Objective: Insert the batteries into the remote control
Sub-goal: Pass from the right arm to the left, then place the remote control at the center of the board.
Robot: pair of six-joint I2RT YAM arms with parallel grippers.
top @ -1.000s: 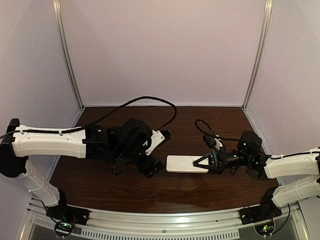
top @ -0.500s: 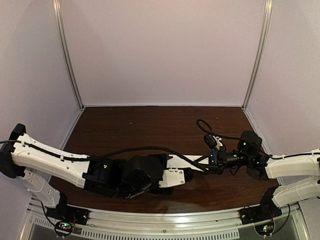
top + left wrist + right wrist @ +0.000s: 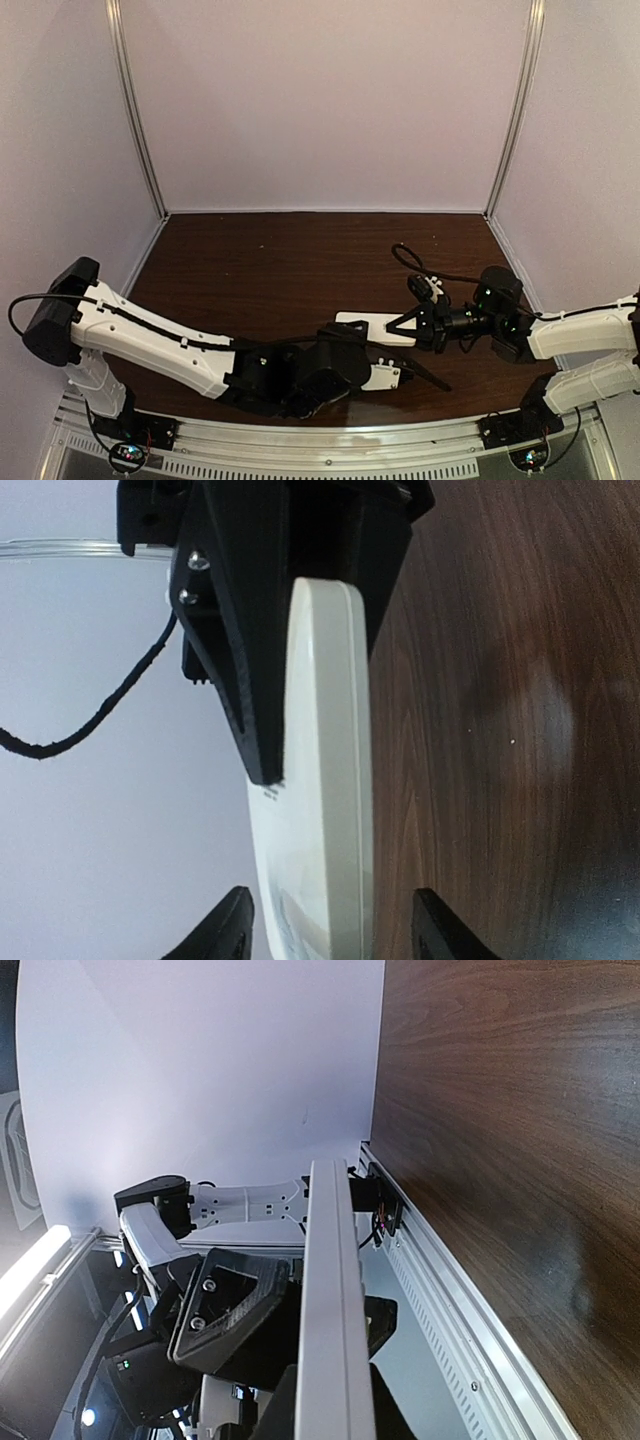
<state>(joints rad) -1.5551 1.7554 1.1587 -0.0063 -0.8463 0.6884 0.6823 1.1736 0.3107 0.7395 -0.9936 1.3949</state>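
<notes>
The remote control [image 3: 368, 326] is a slim white bar lifted over the brown table [image 3: 260, 260], with my right gripper [image 3: 413, 328] shut on its right end. The left wrist view shows the remote control [image 3: 320, 780] edge-on, its far end clamped by the right arm's black fingers [image 3: 250, 630]. My left gripper [image 3: 335, 930] is open, one fingertip on each side of the remote's near end, with a small gap on the table side. From the top, the left gripper [image 3: 412, 377] lies low at the near edge. In the right wrist view the remote [image 3: 330, 1340] fills my right gripper [image 3: 335, 1422]. The batteries are out of view.
A black cable [image 3: 408, 256] loops over the table behind the right wrist. An aluminium rail [image 3: 330, 440] runs along the near edge under the left arm. Pale enclosure walls [image 3: 320, 100] close the back and both sides.
My left arm has swung from the remote's left end down and to the right along the near edge. Its jaws have narrowed around the remote. The right arm has held still.
</notes>
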